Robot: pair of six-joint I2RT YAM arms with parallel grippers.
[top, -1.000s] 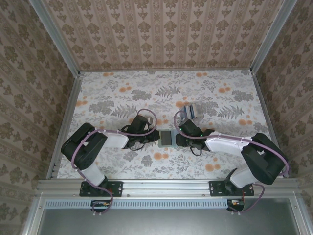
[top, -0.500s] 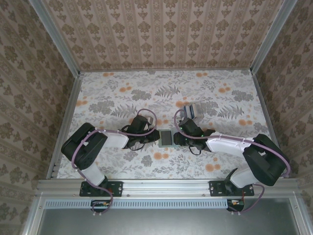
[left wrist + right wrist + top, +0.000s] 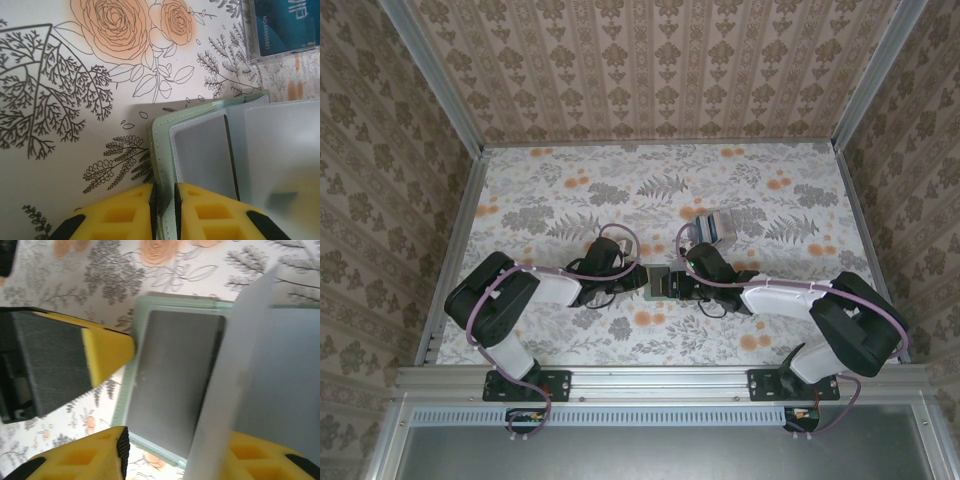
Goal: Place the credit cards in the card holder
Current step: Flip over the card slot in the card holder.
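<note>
card holder = pale-green soft cover with clear sleeves. It lies open and flat on the surface, about mid-width, nearer the arms than the back wall, directly between the two claws. Wrist views show a stitched green rim and a plain grey panel inside the front sleeve. One clear sleeve leaf stands up off the rest, tilted. Left claw: yellow fingers almost together, with the green cover edge sandwiched in the narrow gap, so it is pinching the holder's left edge. Right wrist view has one of those fingertips touching that same rim. Right claw: jaws roughly half apart, straddling the holder's right side from above. The raised leaf leans against one finger and nothing is clamped. credit cards: blue-faced, standing on edge in a clear box, just beyond the right claw and apart from the holder. The front card has a printed number, too small to read reliably. The surface is covered in floral cloth with orange blooms and grey ferns. Patterned walls with metal rails stand on three sides.
</note>
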